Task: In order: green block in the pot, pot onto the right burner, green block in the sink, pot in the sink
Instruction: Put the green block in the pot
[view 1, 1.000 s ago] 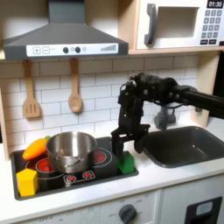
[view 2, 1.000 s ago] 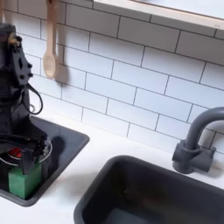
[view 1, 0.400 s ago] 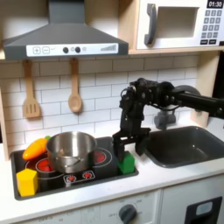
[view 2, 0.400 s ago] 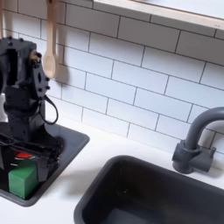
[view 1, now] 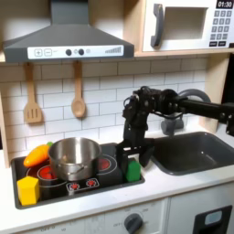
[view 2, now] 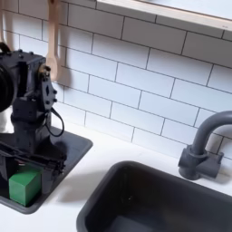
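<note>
In the first exterior view, the gripper [view 1: 130, 155] sits low at the green block [view 1: 133, 170], having come down slightly from where it hung a second ago, higher up. The block rests on the cooktop's front corner, beside the pot [view 1: 74, 156], which covers the burner on the first exterior view's left; the right burner [view 1: 111, 164] glows beside it. The sink [view 1: 192, 151] lies on the first exterior view's right.

In the second exterior view, the arm has come down to the block [view 2: 24, 185]. The fingers are spread. The first step, block into pot, looks not yet done.
</note>
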You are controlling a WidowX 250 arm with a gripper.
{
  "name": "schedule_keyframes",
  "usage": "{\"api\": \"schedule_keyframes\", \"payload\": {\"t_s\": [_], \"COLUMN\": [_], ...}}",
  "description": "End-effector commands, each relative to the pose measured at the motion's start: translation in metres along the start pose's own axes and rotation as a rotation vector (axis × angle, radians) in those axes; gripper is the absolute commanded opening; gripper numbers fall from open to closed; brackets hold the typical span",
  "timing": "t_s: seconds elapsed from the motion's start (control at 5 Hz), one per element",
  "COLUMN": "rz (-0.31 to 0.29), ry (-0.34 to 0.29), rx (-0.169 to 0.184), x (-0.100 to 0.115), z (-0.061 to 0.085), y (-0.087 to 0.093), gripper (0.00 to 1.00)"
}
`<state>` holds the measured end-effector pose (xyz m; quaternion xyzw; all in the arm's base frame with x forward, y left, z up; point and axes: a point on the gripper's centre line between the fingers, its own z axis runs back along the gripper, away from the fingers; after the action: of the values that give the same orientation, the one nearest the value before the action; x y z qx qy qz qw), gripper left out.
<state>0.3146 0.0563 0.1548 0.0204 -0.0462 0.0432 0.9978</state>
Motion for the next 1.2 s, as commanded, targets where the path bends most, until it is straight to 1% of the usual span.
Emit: {"api": "schedule_keyframes", "payload": {"t_s": [0.0, 0.2, 0.4, 0.6, 0.8, 1.0], "rz": [-0.005, -0.018, -0.022, -0.020, -0.008, -0.006], "ry": [0.027, 0.035, 0.043, 0.035, 0.020, 0.038], "rx": [-0.001, -0.008, 0.001, -0.008, -0.032, -0.036], "x": [-0.004, -0.008, -0.010, -0.009, -0.009, -0.011], "z": [-0.008, -0.009, -0.011, -0.008, 0.004, 0.010], "y": [0.001, 0.001, 0.000, 0.000, -0.002, -0.002], "gripper": [1.00, 0.00, 0.00, 0.00, 0.00, 0.00]}}
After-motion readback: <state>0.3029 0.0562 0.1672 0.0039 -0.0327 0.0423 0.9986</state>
